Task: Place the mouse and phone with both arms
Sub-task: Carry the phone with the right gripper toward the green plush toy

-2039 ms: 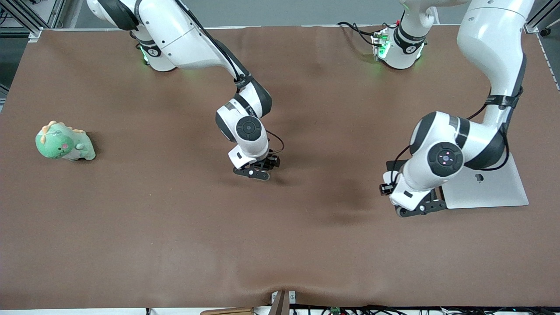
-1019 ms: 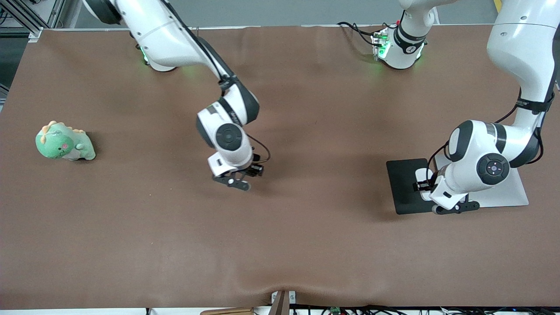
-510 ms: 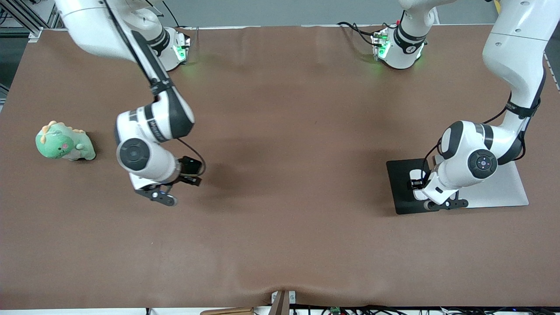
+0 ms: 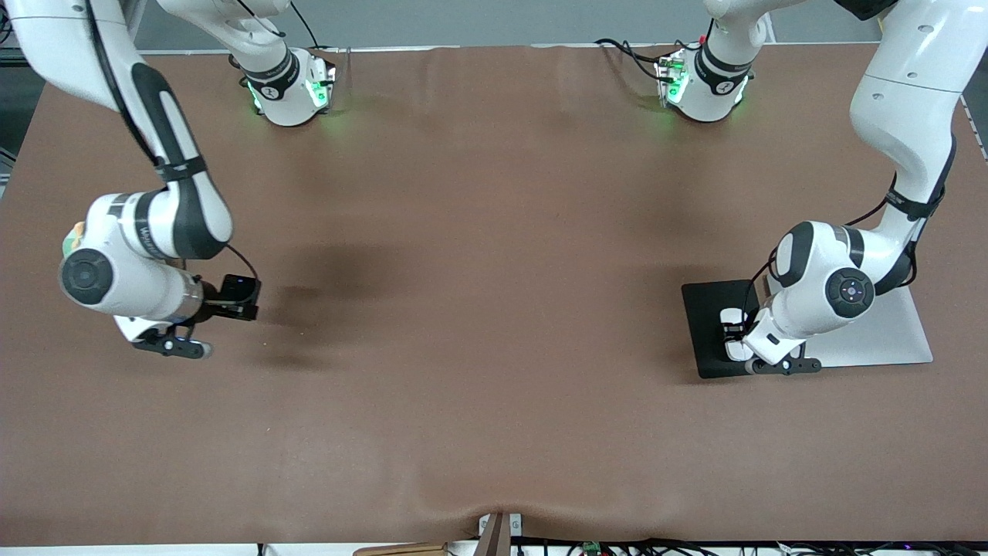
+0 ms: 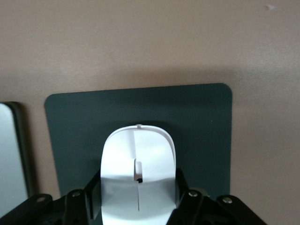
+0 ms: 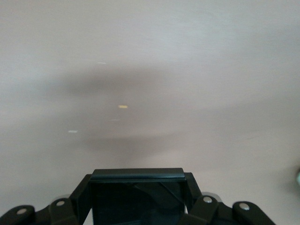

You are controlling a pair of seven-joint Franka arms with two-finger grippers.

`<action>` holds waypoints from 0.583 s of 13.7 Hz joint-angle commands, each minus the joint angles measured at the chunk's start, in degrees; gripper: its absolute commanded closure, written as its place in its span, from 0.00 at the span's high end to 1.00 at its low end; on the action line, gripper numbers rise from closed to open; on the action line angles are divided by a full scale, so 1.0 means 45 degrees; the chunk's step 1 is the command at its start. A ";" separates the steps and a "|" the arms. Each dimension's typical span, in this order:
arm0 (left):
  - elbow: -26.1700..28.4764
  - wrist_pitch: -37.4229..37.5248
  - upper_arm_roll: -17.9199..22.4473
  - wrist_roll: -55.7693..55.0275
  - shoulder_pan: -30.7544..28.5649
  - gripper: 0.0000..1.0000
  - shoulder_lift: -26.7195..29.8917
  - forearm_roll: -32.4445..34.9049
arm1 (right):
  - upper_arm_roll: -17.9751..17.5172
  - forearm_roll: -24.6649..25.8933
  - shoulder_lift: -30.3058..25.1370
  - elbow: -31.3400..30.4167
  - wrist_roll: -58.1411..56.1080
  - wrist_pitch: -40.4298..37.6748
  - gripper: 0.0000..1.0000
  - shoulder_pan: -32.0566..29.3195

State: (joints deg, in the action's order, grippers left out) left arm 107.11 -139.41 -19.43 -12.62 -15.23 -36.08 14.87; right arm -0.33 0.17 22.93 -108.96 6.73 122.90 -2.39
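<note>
Across the front view, the brown table (image 4: pixel 494 432) lies bare through its wide middle, its cloth faintly rippled. The right gripper (image 4: pixel 174 344) hangs over the right arm's end of the table, its jaws clamped on the phone (image 4: pixel 235 297); a green plush toy (image 4: pixel 72 235) peeks out past the wrist. The left gripper (image 4: pixel 776 364) sits low over the dark grey pad (image 4: pixel 706 324), a flat rounded rectangle near the left arm's end, just beside a closed silver laptop (image 4: pixel 888 332), and grips the mouse (image 4: pixel 733 336).

From the left wrist view, the mouse (image 5: pixel 138 176) is glossy white, oval, with a thin centre line, pinched at its sides over the matte pad (image 5: pixel 201 122).

From the right wrist view, the phone (image 6: pixel 137 192) shows as a black slab clamped between the jaws above plain cloth.
</note>
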 commanded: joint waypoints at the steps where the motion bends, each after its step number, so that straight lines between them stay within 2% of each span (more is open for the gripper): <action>1: 0.0085 -0.0251 -0.0115 0.0050 -0.0053 0.48 -0.0069 0.0329 | -0.0317 0.0098 -0.0330 -0.0650 -0.1609 0.0208 0.00 -0.1360; 3: 0.0065 -0.0309 -0.0115 0.0050 -0.0014 0.53 -0.0204 0.0329 | -0.0317 0.0098 -0.0174 -0.1018 -0.2780 0.1023 0.00 -0.2239; 4: 0.0085 -0.0522 -0.0115 0.0050 -0.0033 0.59 -0.0341 0.0310 | -0.0317 0.0098 -0.0115 -0.1369 -0.3192 0.1744 0.00 -0.2495; 5: 0.0085 -0.0582 -0.0115 0.0050 -0.0053 0.76 -0.0362 0.0310 | -0.0297 0.0098 0.0002 -0.1682 -0.3312 0.2370 0.00 -0.2594; 6: 0.0065 -0.0583 -0.0115 0.0031 -0.0130 0.99 -0.0362 0.0310 | -0.0297 0.0117 0.0235 -0.1821 -0.3371 0.2898 0.00 -0.2672; 8: 0.0026 -0.0525 -0.0115 -0.0126 -0.0170 1.00 -0.0207 0.0310 | -0.0278 0.0311 0.0665 -0.1803 -0.3566 0.3351 0.00 -0.2789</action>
State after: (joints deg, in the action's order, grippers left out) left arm 107.13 -141.23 -19.53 -12.61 -15.30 -37.74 14.87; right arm -0.37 0.28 24.72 -116.85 -8.43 136.11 -13.65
